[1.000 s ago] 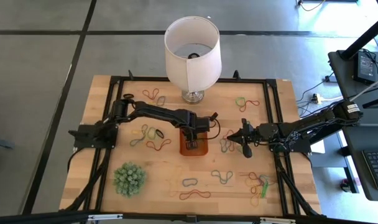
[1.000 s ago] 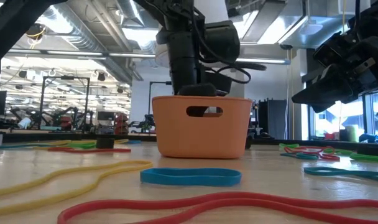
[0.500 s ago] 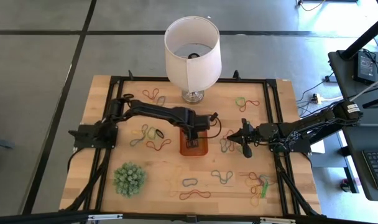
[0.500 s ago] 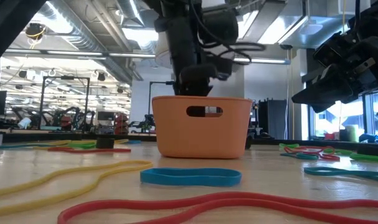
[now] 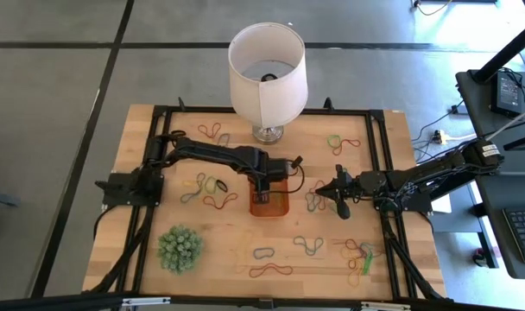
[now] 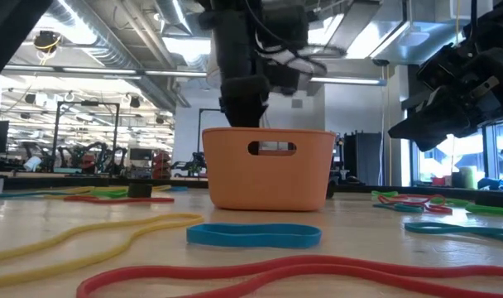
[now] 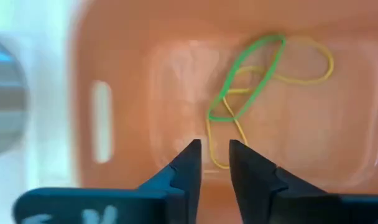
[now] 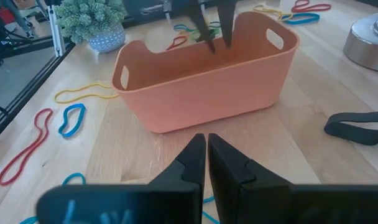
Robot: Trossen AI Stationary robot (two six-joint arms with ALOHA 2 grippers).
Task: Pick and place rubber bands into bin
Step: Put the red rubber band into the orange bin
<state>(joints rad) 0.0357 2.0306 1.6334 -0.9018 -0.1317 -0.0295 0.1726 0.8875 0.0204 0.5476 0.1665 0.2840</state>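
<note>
The orange bin (image 5: 269,203) stands at the table's middle. On its floor lie a green rubber band (image 7: 248,81) and yellow rubber bands (image 7: 304,78). My left gripper (image 5: 262,180) hangs open just above the bin's rim (image 6: 243,112), holding nothing; the right wrist view shows its fingers (image 8: 211,25) over the bin (image 8: 207,74). My right gripper (image 5: 337,192) waits shut to the right of the bin, above the table (image 8: 206,142). More rubber bands lie flat about the table: (image 5: 212,132), (image 5: 206,186), (image 5: 310,246), (image 5: 357,255).
A white lampshade (image 5: 266,65) on a metal foot stands at the far edge behind the bin. A spiky green ball plant (image 5: 179,249) sits near the left front corner. A black frame (image 5: 383,173) runs around the table. A blue band (image 6: 253,235) lies before the bin.
My left gripper has risen out of the bin until its fingertips stand above the rim, and has drifted slightly toward the table's far-left. The bin and my right gripper have kept still.
</note>
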